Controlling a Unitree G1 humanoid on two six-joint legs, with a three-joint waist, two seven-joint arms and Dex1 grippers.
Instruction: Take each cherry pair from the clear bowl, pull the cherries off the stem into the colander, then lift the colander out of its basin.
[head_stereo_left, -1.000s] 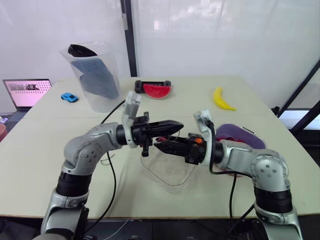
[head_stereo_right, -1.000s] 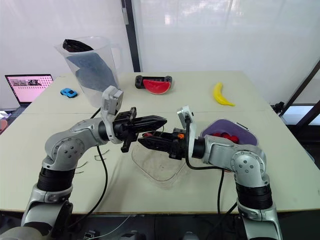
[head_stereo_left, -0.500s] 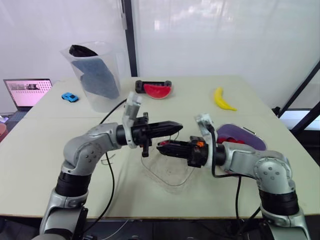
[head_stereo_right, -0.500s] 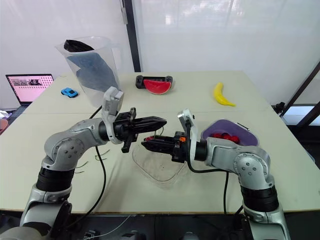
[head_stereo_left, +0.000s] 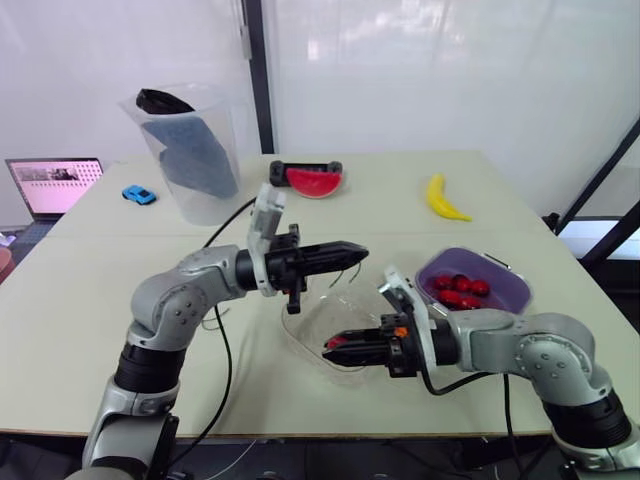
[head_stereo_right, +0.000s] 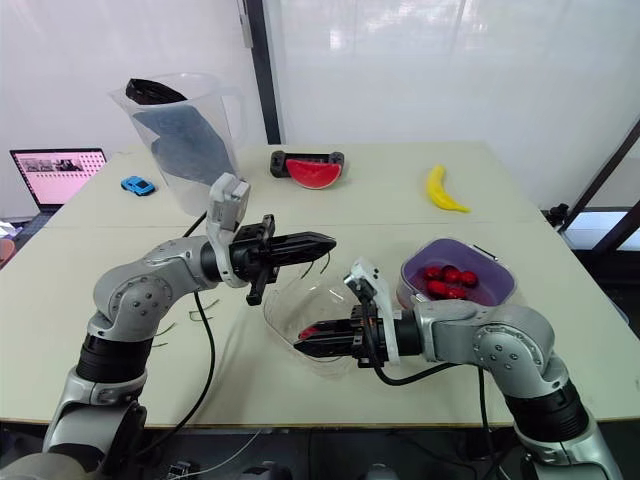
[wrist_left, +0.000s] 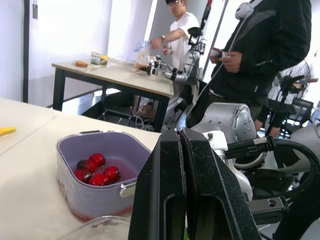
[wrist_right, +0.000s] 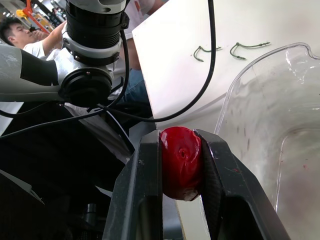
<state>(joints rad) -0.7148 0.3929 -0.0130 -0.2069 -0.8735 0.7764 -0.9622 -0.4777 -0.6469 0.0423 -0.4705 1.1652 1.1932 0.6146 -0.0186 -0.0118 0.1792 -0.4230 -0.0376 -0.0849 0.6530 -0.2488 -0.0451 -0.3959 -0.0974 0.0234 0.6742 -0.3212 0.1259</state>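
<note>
The purple colander (head_stereo_left: 514, 299), just beside the right gripper (head_stereo_left: 335, 349), holds red cherries (head_stereo_left: 458, 290). The clear bowl (head_stereo_left: 308, 326) lies beneath the left gripper (head_stereo_left: 355, 250), whose fingers are pressed together. The right wrist view shows its gripper clamped on one cherry (wrist_right: 181, 167).

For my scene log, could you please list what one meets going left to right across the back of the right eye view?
Laptop, blue toy car, clear pitcher, watermelon slice, banana.
</note>
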